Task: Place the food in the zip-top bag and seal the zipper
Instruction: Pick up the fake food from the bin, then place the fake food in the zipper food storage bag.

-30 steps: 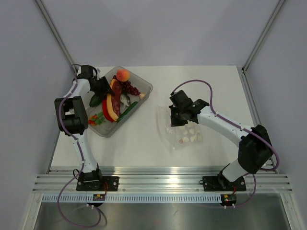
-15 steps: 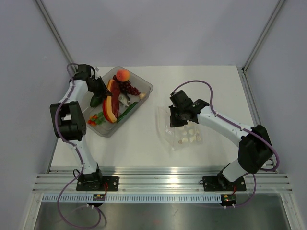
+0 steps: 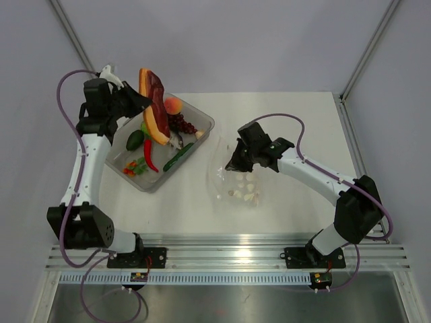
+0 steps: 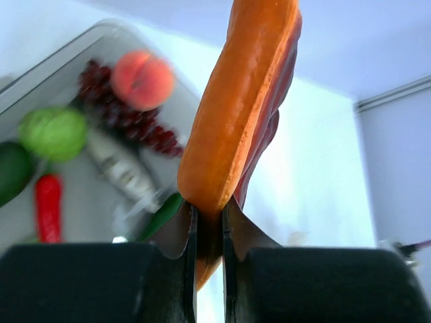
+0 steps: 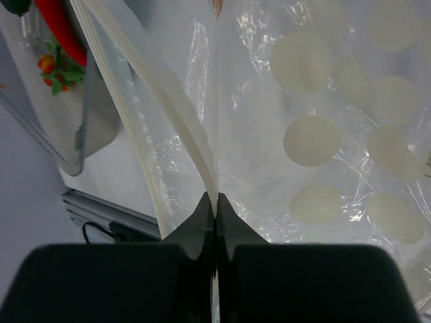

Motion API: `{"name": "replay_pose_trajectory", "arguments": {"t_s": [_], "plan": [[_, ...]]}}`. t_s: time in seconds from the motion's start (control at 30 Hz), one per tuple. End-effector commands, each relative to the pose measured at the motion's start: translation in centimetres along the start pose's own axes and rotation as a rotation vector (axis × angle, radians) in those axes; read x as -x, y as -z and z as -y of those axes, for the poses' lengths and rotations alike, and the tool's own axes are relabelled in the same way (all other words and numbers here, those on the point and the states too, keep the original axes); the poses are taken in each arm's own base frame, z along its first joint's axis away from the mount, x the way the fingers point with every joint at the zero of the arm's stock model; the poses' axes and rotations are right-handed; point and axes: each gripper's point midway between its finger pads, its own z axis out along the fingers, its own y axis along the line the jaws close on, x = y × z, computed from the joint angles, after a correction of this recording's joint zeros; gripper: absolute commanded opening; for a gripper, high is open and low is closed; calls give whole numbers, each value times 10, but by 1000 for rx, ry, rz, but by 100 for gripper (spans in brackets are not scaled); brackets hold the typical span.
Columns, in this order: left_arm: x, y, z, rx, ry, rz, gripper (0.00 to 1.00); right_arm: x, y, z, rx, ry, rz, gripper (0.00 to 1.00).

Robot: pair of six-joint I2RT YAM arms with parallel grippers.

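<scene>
One item, the orange-red slab of meat, is being clamped near its middle by the left gripper point(image 4: 207, 214), long axis near upright, above the clear tray point(image 3: 202, 122). Zip-top bag point(image 3: 241, 185) is being held well to the slab's right, over the table point(image 3: 303, 121). Its mouth edge at the zipper point(image 5: 172, 121) is being pinched by the right gripper point(image 5: 215, 202), mouth turned toward the tray. No legible writing is being shown.

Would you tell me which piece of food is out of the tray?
The orange-red slab of meat: the left gripper holds it above the tray, while the peach, grapes, lime and chili lie inside.
</scene>
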Motion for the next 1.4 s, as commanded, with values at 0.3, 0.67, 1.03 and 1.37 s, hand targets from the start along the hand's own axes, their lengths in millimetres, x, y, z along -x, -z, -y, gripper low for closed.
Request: {"name": "replay_pose_trajectory", "arguments": {"t_s": [0.3,0.67,1.03,1.37], "plan": [[-15,22,98,-220,202,312,0,29,-2,-75,217,-187,16,0],[0,54,99,-160,241,426,0,30,-9,-78,225,-208,11,0],[-46,32,93,-93,292,330,0,35,-11,-89,255,-224,12,0],[-92,9,86,-36,277,243,0,39,-5,-87,255,-215,40,0]]}}
